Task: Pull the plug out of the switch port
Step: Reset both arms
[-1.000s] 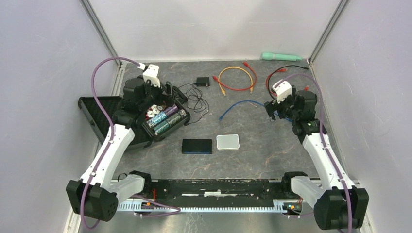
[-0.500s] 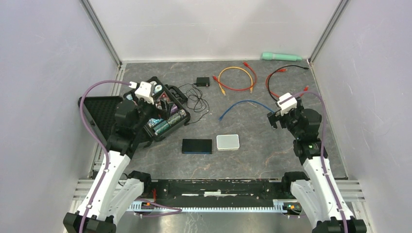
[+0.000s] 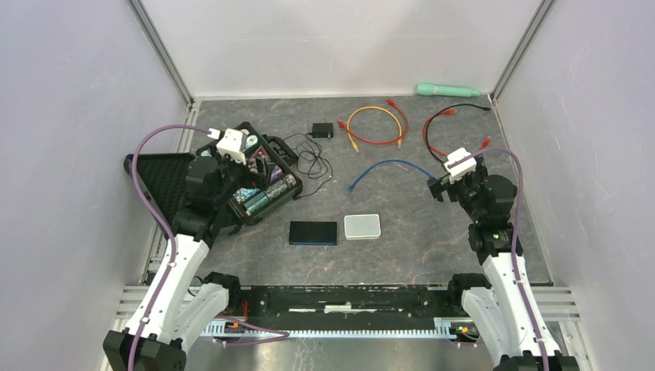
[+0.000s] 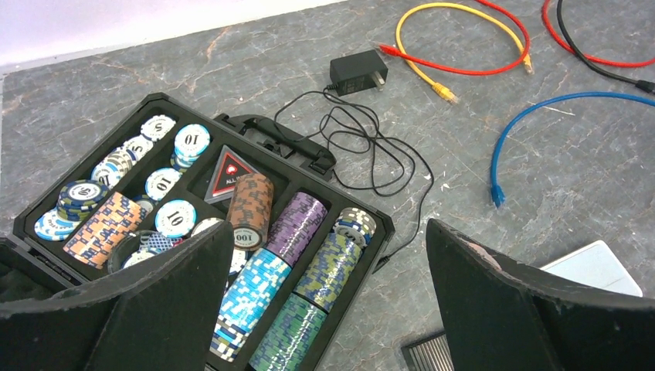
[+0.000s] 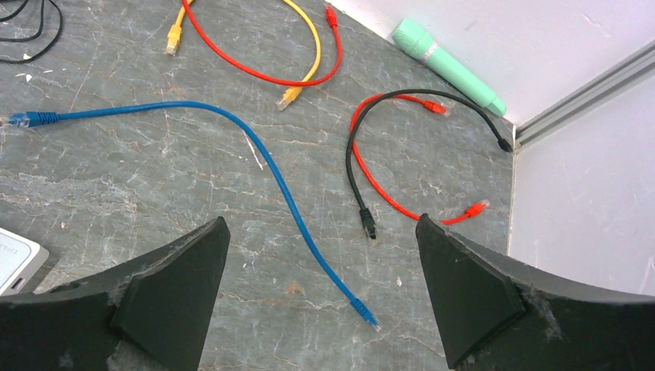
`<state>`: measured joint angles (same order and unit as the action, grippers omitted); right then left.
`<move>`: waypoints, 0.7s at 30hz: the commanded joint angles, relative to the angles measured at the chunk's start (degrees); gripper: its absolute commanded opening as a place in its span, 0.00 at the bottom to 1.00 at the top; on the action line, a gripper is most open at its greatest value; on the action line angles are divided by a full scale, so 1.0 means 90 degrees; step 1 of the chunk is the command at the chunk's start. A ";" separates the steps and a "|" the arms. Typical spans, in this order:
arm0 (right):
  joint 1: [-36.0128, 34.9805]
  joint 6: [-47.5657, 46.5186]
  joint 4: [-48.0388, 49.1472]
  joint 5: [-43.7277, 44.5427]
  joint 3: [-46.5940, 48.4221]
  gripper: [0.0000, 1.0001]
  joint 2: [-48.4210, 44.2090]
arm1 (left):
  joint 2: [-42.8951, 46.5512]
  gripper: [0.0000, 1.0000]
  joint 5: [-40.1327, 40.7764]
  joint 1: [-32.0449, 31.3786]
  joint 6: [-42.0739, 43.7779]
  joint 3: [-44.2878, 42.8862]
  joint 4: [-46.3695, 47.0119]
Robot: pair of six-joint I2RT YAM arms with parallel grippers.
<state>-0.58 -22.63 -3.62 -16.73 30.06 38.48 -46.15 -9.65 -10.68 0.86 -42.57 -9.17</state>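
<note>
The left gripper (image 4: 328, 232) is held spread and empty above the chip case (image 4: 91, 164) by the left edge. The right gripper (image 5: 320, 222) is likewise released near the right edge. The blue cable (image 3: 386, 162) is laid loose right of centre, both plugs apart from the white box (image 3: 361, 226).

held up with bent elbows on both sides, wrists tilted forward and down. left gripper (image 4: 328, 270) spread wide apart; right gripper (image 5: 320, 232) spread wide as well.
</note>
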 commanded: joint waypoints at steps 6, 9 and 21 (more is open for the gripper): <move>0.0216 -0.0073 0.0101 -0.0210 -0.0001 0.98 0.0122 | -0.0039 1.00 -0.0220 0.0121 0.0009 0.0062 0.0191; 0.0229 -0.0102 0.0099 -0.0253 -0.0010 0.98 0.0130 | -0.0047 1.00 -0.0232 0.0151 0.0006 0.0070 0.0179; 0.0289 -0.0093 0.0114 -0.0309 -0.0051 0.98 0.0121 | -0.0058 1.00 -0.0285 0.0220 0.0065 0.0109 0.0145</move>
<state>1.69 -23.20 -3.92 -18.90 30.06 39.70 -46.70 -11.11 -9.30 0.86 -41.89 -9.30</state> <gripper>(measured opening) 0.979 0.994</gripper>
